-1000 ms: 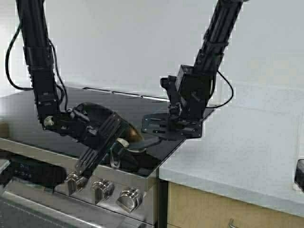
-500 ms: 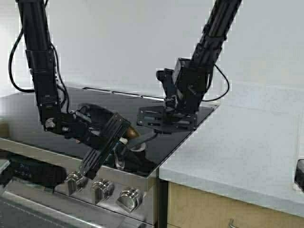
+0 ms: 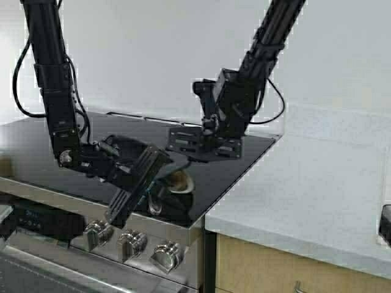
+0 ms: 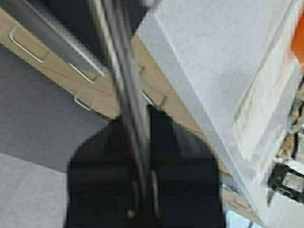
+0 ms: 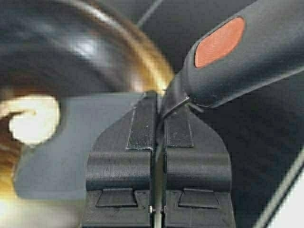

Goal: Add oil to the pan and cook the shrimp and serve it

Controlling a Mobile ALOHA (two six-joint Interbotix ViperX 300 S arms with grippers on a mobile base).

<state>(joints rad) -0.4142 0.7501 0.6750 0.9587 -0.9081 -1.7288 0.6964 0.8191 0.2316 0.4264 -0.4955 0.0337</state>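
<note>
While the left tool (image 3: 160,183) clamps the pan's short metal handle (image 4: 124,102), its fingers pressed onto it from both sides, the pan (image 3: 174,177) is held tilted above the front edge of the black glass cooktop (image 3: 36,146), near the stove's right front corner. From the high view only part of the pan's rim and a pale patch inside it show past the left arm. The right tool (image 5: 160,124) is pinched shut on a grey spatula (image 5: 71,142) at the neck where the blade meets the dark handle with an orange oval inset (image 5: 220,42). The spatula blade reaches into the pan, whose golden, shiny rim (image 5: 137,61) curves behind it. The shrimp (image 5: 31,118), a pale curled lump, shows in the pan over the blade's far corner; whether they touch cannot be told. In the high view the right tool (image 3: 204,143) hangs over the cooktop just behind the pan. Silver knobs (image 3: 131,243) line the stove front below, and a pale worktop (image 3: 305,189) stretches to the right of the stove.
</note>
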